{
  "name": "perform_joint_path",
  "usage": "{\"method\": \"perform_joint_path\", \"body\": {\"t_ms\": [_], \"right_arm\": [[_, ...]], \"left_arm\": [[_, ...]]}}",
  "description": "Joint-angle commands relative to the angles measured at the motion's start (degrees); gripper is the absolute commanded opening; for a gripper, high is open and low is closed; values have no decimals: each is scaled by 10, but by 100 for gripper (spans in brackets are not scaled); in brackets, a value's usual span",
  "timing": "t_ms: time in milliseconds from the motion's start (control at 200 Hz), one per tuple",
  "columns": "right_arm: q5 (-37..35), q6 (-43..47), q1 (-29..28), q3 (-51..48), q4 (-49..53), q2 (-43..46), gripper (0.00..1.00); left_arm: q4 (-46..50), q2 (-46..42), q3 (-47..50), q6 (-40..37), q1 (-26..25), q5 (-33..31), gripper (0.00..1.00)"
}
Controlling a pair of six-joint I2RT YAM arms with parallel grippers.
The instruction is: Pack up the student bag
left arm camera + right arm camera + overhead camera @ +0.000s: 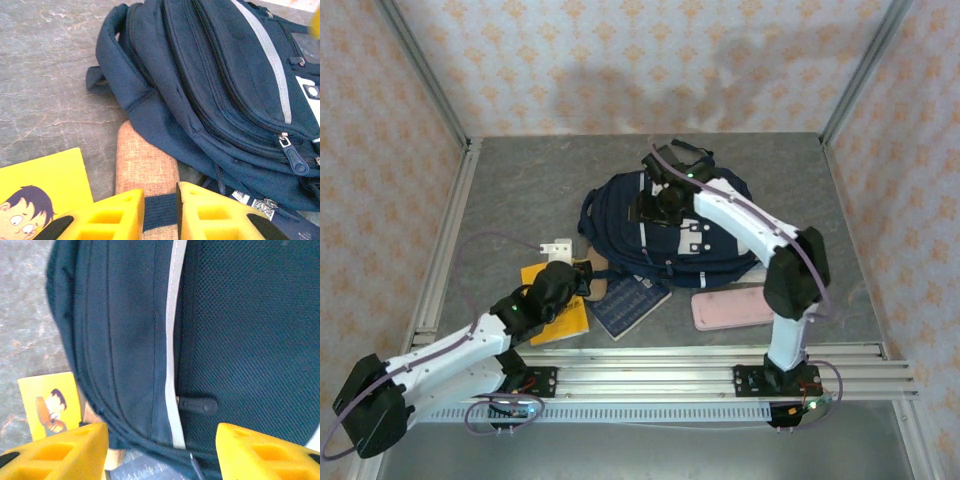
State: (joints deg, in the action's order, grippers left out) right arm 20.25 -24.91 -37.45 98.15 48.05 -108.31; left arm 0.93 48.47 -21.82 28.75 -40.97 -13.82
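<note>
navy student bag [616, 222] lies on table [520, 190]

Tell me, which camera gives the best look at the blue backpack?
The top external view: it takes in nearly the whole student bag, straps included. The left wrist view shows one side with its zippers; the right wrist view, a close patch with a white stripe and mesh.

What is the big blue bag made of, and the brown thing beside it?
The student bag looks like soft matte woven cloth: it shows stitched seams, folds and a mesh panel. The brown thing looks like coarse, burlap-like fabric, since its crisscross weave shows.
</note>
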Motion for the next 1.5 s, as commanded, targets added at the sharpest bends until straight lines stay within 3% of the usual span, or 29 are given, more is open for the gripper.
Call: {"method": "perform_joint_path", "body": {"t_ms": [0,125,145,185,200,210,325,480,565,716,776,821,901,1016,1131,1311,1496], "right_arm": [[1,1,-12,63,9,-54,59],[-42,16,-23,136,59,-122,65],[-55,18,-25,148,70,-132,75],[-83,23,-30,166,87,-148,78],[-92,25,-33,173,94,-153,93],[-97,26,-34,176,97,-157,96],[-142,29,-48,204,126,-188,99],[-161,20,-54,192,119,-199,86],[-169,16,-57,188,115,-203,72],[-165,22,-57,185,108,-182,27],[-161,30,-57,184,103,-166,15],[-156,39,-57,186,100,-151,8],[-145,58,-56,188,99,-122,0],[-126,75,-49,188,100,-80,0],[-97,76,-34,190,115,-48,0],[-35,75,-13,175,116,-7,0],[6,78,-1,160,110,28,0]], "left_arm": [[42,-11,15,8,2,-33,24],[41,-12,17,9,2,-31,24],[40,-12,17,10,2,-31,24],[38,-13,18,10,2,-28,24],[37,-14,19,10,2,-28,24],[36,-14,19,10,2,-28,24],[32,-16,23,10,2,-28,25],[28,-19,25,12,2,-36,25],[27,-19,24,13,2,-41,25],[26,-18,19,6,2,-34,25],[22,-15,15,-3,2,-19,26],[16,-10,10,-12,2,-3,31],[15,6,-5,-22,1,19,48],[18,25,-28,-37,-5,41,62],[23,43,-53,-58,-23,47,67],[18,83,-91,-94,-52,55,67],[-20,118,-105,-137,-63,63,58]]}}
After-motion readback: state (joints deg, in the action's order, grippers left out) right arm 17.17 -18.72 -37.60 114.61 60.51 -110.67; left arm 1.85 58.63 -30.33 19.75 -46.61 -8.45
